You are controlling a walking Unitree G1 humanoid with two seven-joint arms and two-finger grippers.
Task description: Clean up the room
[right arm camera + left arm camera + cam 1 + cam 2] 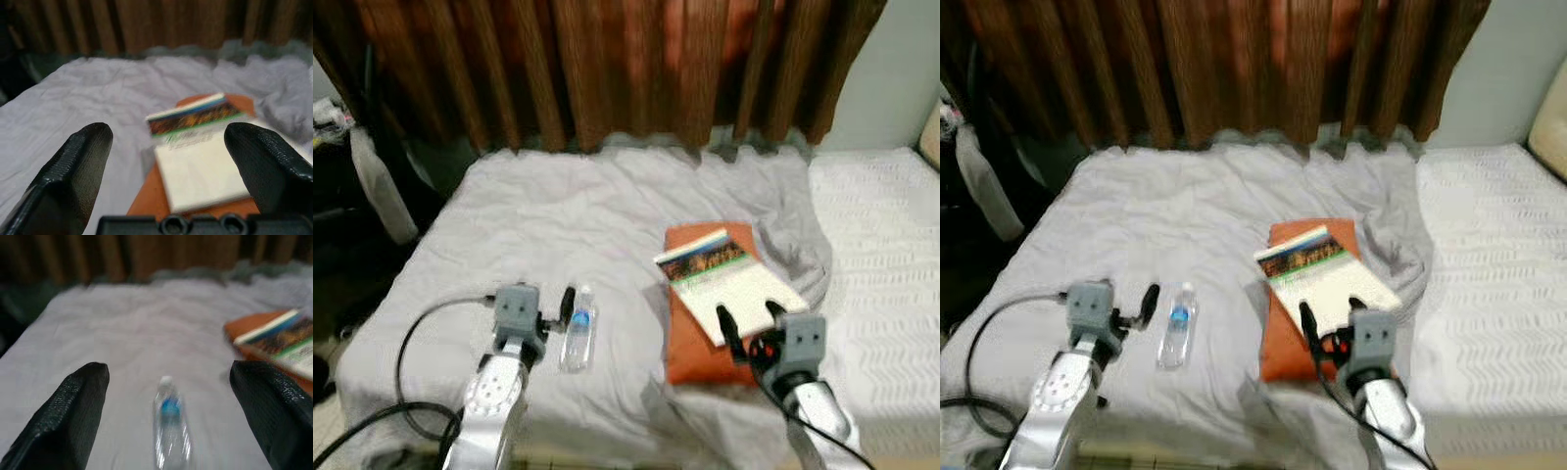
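Note:
A small clear water bottle with a blue label lies on the grey bedsheet, cap pointing away from me. My left gripper hovers high above the bed, open, and in the left wrist view the bottle lies between the two fingers. A white book with a colourful strip rests on a flat orange item to the right. My right gripper is open high above the bed, and the book is framed by its fingers.
Brown curtains hang behind the bed. A white textured quilt covers the right side. A dark space with a pale bag lies to the left. A black cable loops off my left arm.

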